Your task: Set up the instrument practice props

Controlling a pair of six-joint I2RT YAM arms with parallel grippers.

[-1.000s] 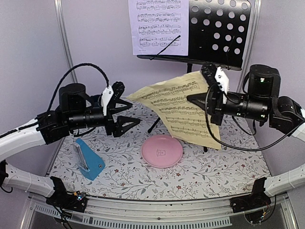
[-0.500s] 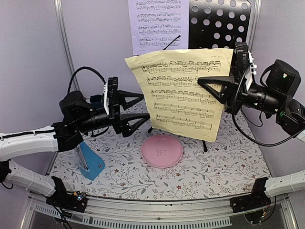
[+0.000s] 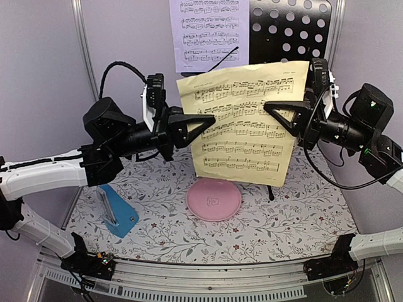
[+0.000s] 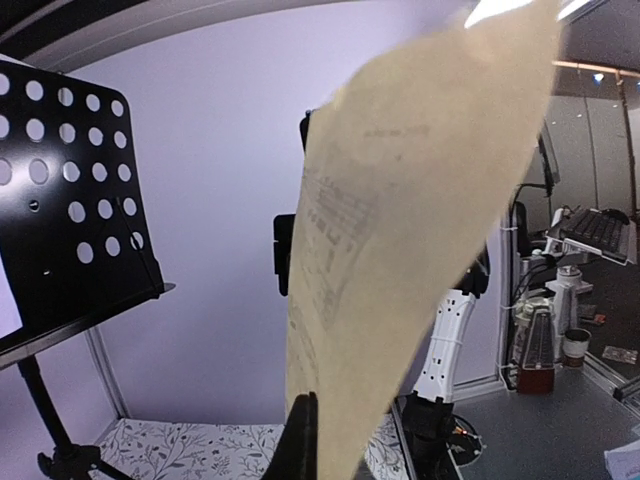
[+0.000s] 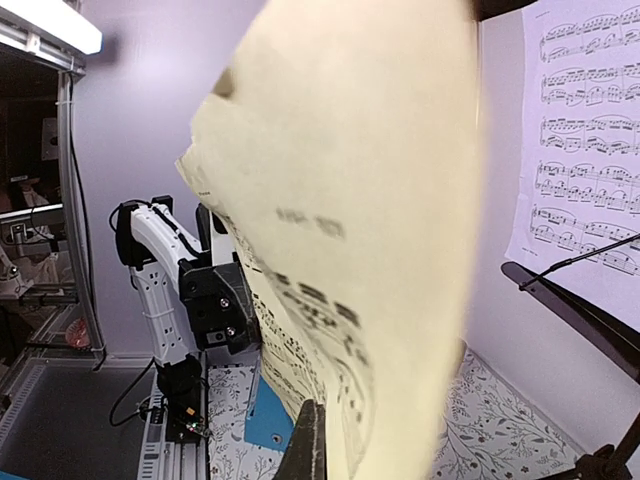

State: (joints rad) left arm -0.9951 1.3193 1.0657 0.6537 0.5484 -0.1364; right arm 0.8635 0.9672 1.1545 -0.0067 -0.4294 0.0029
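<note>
Pale lilac walls (image 3: 126,38), floral tablecloth (image 3: 283,220), perhaps a strip light (image 5: 50,25) overhead

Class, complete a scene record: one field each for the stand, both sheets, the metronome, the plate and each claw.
music stand: upright at the back
lilac sheet: on the stand's desk, left half
yellow sheet: held in the air before the stand
metronome: on the table, left side
pink plate: on the table, centre
left claw: shut on the yellow sheet's left edge
right claw: shut on the yellow sheet, right side

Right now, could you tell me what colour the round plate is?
The plate is pink; top external view.
</note>
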